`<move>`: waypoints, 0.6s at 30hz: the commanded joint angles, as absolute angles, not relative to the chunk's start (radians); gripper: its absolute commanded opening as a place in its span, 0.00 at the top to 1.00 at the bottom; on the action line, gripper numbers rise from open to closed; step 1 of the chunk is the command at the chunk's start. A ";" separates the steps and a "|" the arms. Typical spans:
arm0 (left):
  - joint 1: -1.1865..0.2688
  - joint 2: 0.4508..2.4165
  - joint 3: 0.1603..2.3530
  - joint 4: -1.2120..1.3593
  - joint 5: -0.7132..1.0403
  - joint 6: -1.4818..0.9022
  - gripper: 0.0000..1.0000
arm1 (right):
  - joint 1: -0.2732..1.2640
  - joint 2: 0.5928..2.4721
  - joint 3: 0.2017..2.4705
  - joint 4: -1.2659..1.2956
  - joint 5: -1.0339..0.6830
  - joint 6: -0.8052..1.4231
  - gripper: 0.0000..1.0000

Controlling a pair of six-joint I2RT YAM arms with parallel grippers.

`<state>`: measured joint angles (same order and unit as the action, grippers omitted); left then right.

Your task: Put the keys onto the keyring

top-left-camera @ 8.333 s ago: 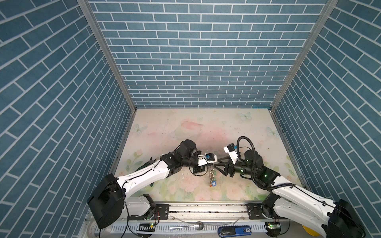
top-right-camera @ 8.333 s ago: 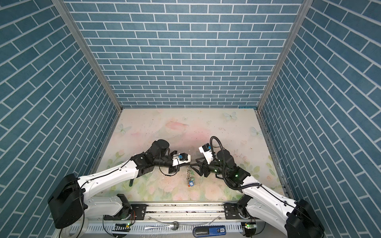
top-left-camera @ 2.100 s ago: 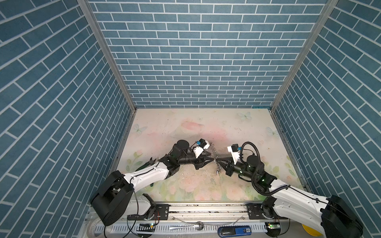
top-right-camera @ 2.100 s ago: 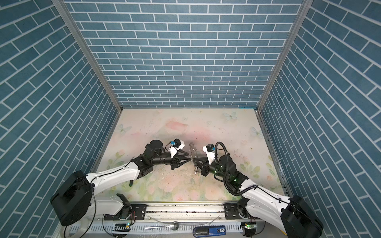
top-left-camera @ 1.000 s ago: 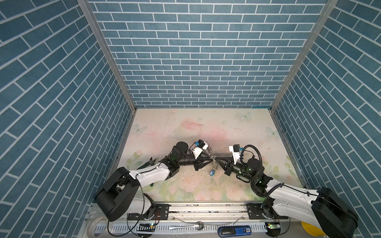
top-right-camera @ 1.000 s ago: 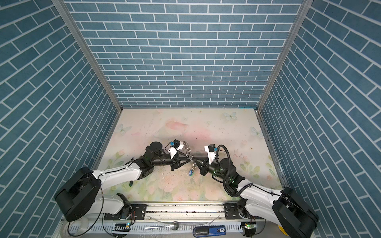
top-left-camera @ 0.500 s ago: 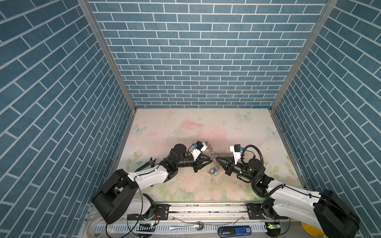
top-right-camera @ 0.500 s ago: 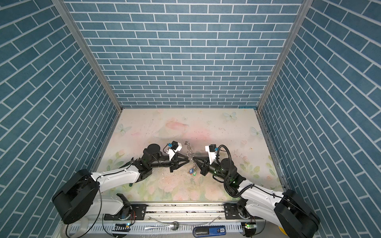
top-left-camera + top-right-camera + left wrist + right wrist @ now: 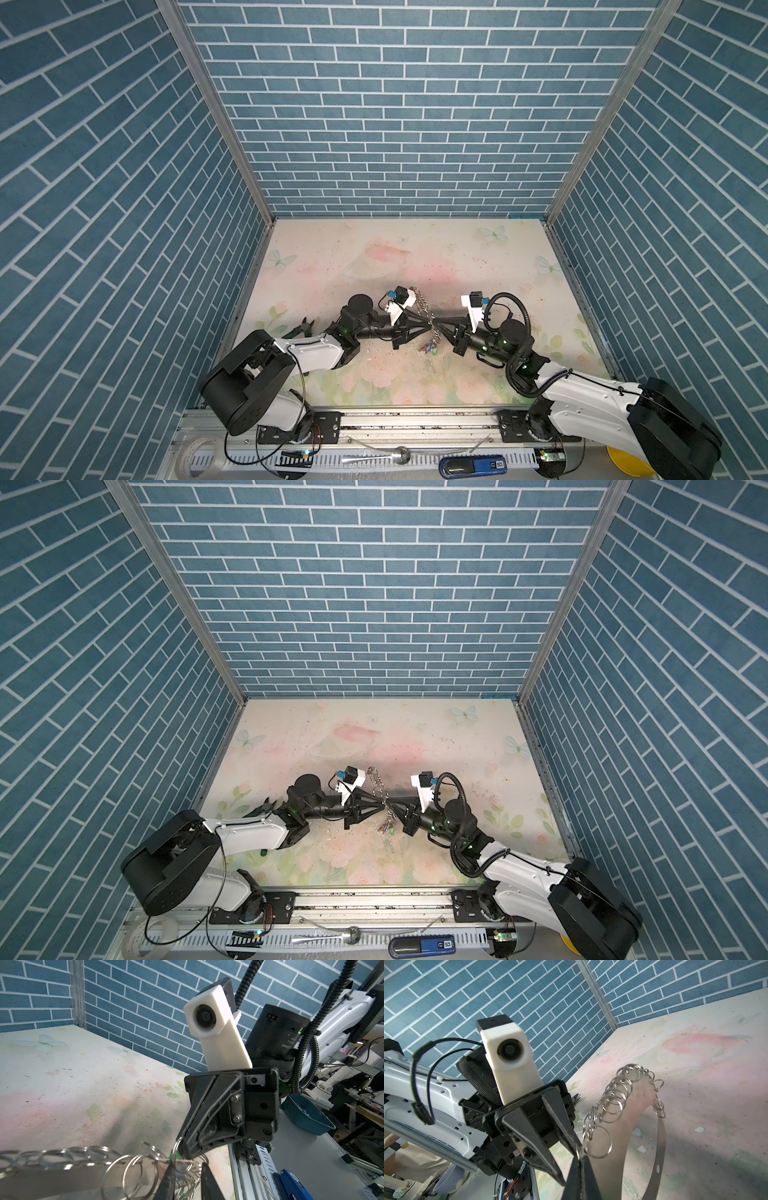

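I work over a pale desk (image 9: 374, 249) printed with pink flowers and butterflies. It is scuffed and specked, and small white flakes (image 9: 636, 1132) lie on it under my arms. Blue brick-pattern walls (image 9: 395, 124) close it in on three sides, with grey metal posts (image 9: 232, 137) in the corners.

My left pincer (image 9: 429, 326) and right pincer (image 9: 437, 326) meet tip to tip, low above the desk. The right one is pressed together, pinching a small silver ring at the edge of the keyring (image 9: 661, 1136). The left one's fingers (image 9: 169, 1180) stand a little apart, with a tangle of rings in the gap.

The keyring stands on edge. Its flat dark band runs from my fingertips away toward the back wall, so in both top views it shows edge-on. The chain of rings follows its upper rim. The keys (image 9: 430, 348) hang in a bunch just below my fingertips, their red, blue and green tags lowest.
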<state>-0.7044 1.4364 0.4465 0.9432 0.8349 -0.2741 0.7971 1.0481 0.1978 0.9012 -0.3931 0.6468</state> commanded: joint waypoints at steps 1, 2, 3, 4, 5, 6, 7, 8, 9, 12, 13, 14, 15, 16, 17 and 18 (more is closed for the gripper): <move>-0.704 1.447 0.463 0.988 0.860 -0.286 0.77 | 0.807 1.051 0.199 0.999 -0.423 0.636 1.00; -0.704 1.447 0.466 0.987 0.864 -0.288 0.77 | 0.808 1.052 0.198 1.001 -0.425 0.635 1.00; -0.704 1.451 0.468 0.985 0.870 -0.289 0.78 | 0.810 1.051 0.199 1.004 -0.425 0.635 1.00; -0.704 1.452 0.471 0.983 0.876 -0.291 0.79 | 0.811 1.051 0.200 1.008 -0.425 0.635 1.00; -0.705 1.454 0.473 0.985 0.880 -0.293 0.80 | 0.812 1.052 0.199 1.011 -0.426 0.637 1.00; -0.706 1.455 0.475 0.988 0.882 -0.295 0.81 | 0.813 1.054 0.202 1.011 -0.429 0.637 1.00; -0.706 1.456 0.474 0.994 0.883 -0.300 0.82 | 0.815 1.057 0.205 1.011 -0.432 0.635 1.00; -0.707 1.457 0.475 1.002 0.885 -0.305 0.83 | 0.819 1.064 0.206 1.013 -0.437 0.633 1.00; -0.709 1.460 0.475 1.015 0.886 -0.311 0.83 | 0.820 1.072 0.207 1.016 -0.440 0.631 1.00; -0.709 1.463 0.473 1.043 0.884 -0.329 0.83 | 0.826 1.092 0.206 1.017 -0.437 0.620 1.00; -0.709 1.463 0.471 1.049 0.883 -0.331 0.82 | 0.825 1.095 0.204 1.017 -0.431 0.616 1.00; -0.709 1.461 0.471 1.053 0.881 -0.333 0.82 | 0.826 1.101 0.203 1.015 -0.425 0.612 1.00; -0.709 1.460 0.472 1.051 0.880 -0.335 0.82 | 0.827 1.105 0.201 1.013 -0.420 0.611 1.00; -0.709 1.459 0.471 1.048 0.877 -0.335 0.82 | 0.826 1.107 0.202 1.013 -0.418 0.608 1.00; -0.709 1.459 0.474 1.041 0.873 -0.334 0.82 | 0.828 1.111 0.203 1.009 -0.419 0.606 1.00; -0.709 1.457 0.475 1.033 0.869 -0.332 0.83 | 0.829 1.115 0.206 1.004 -0.422 0.604 1.00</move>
